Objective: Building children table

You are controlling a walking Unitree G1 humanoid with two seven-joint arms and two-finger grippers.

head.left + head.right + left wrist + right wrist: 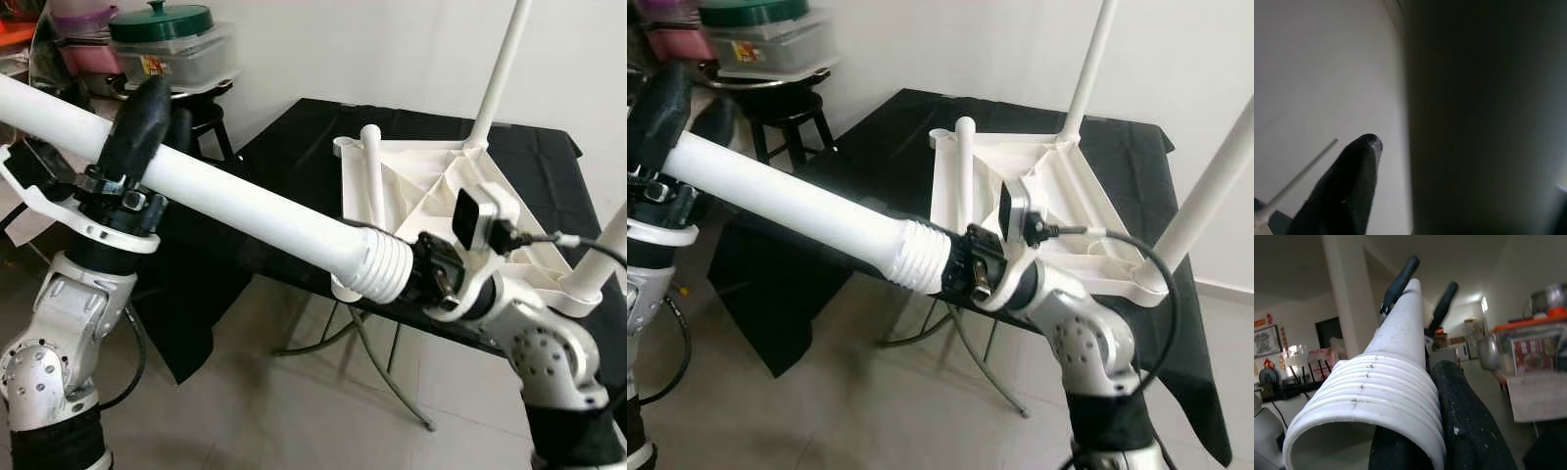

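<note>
Here only the right gripper is grasping the white table leg (pixel 245 206): right gripper (pixel 416 274) clenched at its threaded end, left gripper (pixel 132 147) open around it mid-shaft, before insertion into the upturned tabletop (pixel 441 186) beyond.

Left tool (pixel 147 108) raised, fingers open, right tool (pixel 1449 396) clamped, arms spread apart

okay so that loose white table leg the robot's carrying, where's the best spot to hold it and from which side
Judging by its shape, grip the smooth round shaft of the table leg, not the ribbed screw end, which must stay free to thread into the upturned tabletop. It lies roughly level, so close across it from the side. The left gripper is open around the shaft; the right gripper sits at the ribs.
</note>
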